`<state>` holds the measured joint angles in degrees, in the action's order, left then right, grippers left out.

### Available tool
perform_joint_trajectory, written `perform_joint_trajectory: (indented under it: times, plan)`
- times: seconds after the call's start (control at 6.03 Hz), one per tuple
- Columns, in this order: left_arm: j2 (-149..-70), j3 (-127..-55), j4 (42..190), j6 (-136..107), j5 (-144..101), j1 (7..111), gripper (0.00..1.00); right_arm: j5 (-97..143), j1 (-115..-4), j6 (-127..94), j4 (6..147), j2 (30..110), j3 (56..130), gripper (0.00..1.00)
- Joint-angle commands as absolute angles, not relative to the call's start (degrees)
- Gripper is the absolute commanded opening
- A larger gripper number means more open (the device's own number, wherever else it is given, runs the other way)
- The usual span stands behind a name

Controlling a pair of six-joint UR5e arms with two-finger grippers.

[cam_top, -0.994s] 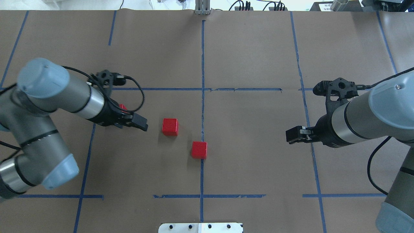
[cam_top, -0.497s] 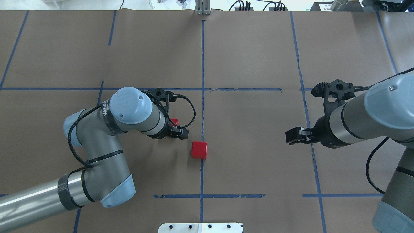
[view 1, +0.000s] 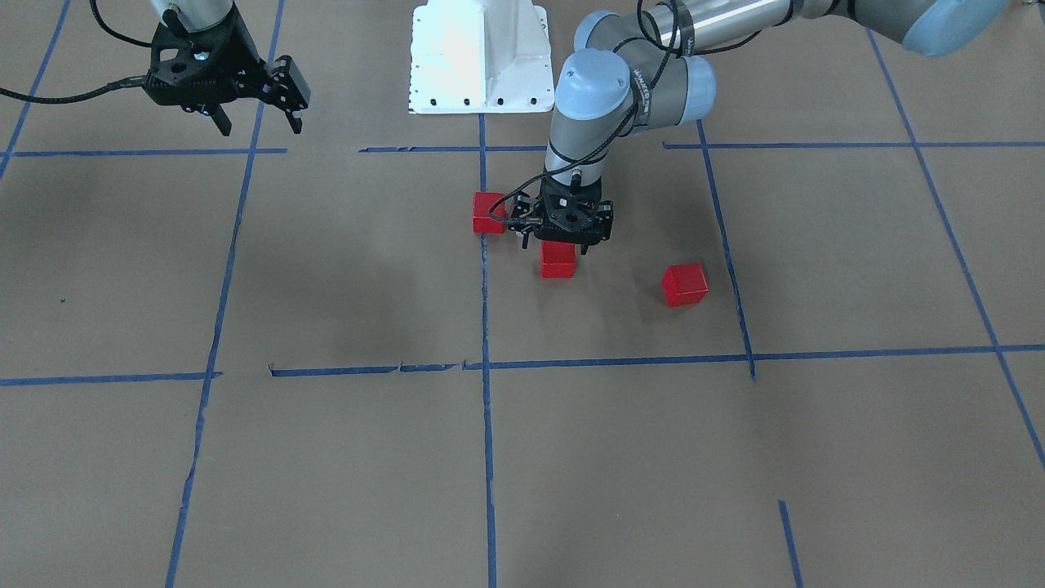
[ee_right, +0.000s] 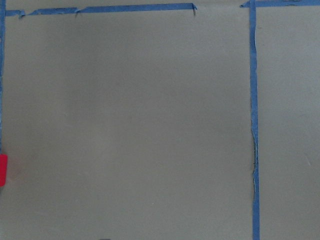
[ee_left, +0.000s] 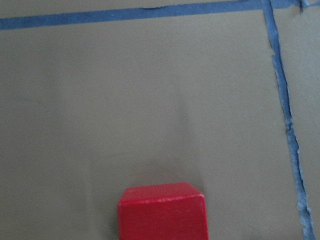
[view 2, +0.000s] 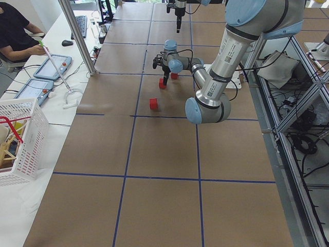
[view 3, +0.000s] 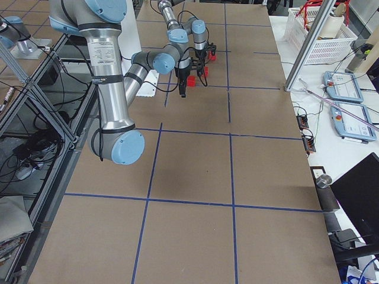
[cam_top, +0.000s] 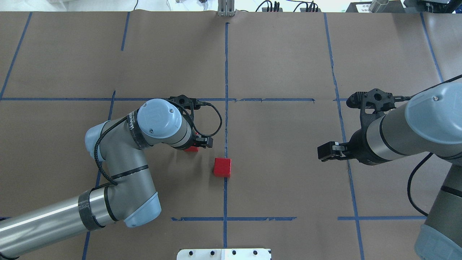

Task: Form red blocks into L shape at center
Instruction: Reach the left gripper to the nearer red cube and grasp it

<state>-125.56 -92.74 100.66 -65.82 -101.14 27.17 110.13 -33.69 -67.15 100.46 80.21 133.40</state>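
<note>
Toward the lower right of centre in the front-facing view, the nearest red block (view 1: 684, 284) sits alone on the brown paper table (view 1: 343, 457), well apart from the other two.

A little further up and to the left is the middle red block (view 1: 558, 260), with the left gripper (view 1: 559, 244) directly over it. Its jaws look apart, with one finger on each side of the block and a small gap showing, so I judge that it straddles the block without clamping it. The left wrist view shows this block at the bottom centre of its frame.

Further up and to the left again, the far red block (view 1: 488, 212) rests on the upright blue tape line (view 1: 487, 457) that marks the table's middle. It is near the middle block but does not touch it.

Farthest off, in the upper left corner, the right gripper (view 1: 262, 131) hangs with its jaws wide apart and holds nothing.

By my reading the task has barely begun. No two blocks touch and no L exists. The far block already sits about at the centre. The other two have yet to be brought against it, one of them set at a right angle.
</note>
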Motion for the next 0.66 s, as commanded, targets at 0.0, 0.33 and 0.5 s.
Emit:
perform_joint_trajectory:
  times: [0.0, 0.33, 0.5]
  plan:
    - [-125.77, -91.42, 100.63, -65.92, -98.19, 26.90, 1.00, 110.13, -33.66, -67.15, 100.46, 80.16, 133.33, 1.00]
    - [-126.73, -91.32, 100.72, -65.83, -91.90, 25.85, 0.71, 110.13, -33.66, -67.15, 100.46, 80.07, 132.90, 1.00]
    - [-127.00, -91.41, 100.72, -65.92, -91.76, 25.84, 0.33, 110.13, -33.58, -67.15, 100.46, 80.07, 132.89, 1.00]
